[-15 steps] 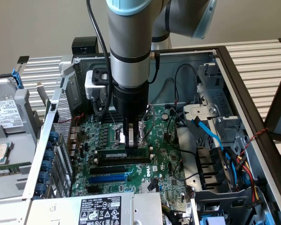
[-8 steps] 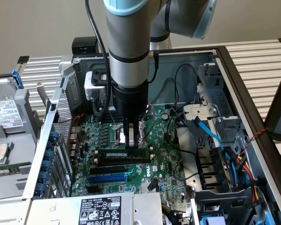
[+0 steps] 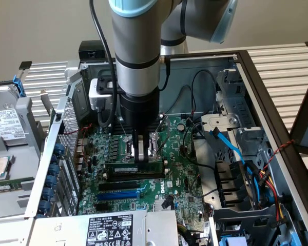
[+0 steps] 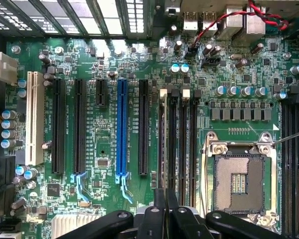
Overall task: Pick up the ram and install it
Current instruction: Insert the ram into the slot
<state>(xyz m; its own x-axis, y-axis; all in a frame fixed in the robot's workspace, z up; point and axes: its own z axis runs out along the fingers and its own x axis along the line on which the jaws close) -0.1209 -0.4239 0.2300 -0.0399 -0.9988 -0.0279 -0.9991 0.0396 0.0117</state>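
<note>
The ram [image 3: 124, 168] is a thin green stick with a pale label. It stands on its long edge on the motherboard [image 3: 179, 184], in the memory slot area beside an empty black slot [image 3: 120, 183]. My gripper [image 3: 142, 157] comes straight down onto the middle of its top edge, fingers shut on the stick. In the wrist view the fingertips [image 4: 161, 204] are pressed close together, right over the row of black memory slots [image 4: 182, 139] with white end clips. I cannot tell whether the stick is fully seated.
A blue expansion slot [image 3: 118, 195] [image 4: 121, 129] lies beside the memory slots, and the open CPU socket [image 4: 239, 181] on their other side. Blue and black cables [image 3: 231, 151] hang at the exterior view's right. The labelled power supply [image 3: 113, 228] is in front, and a hard drive [image 3: 5, 123] lies outside the case.
</note>
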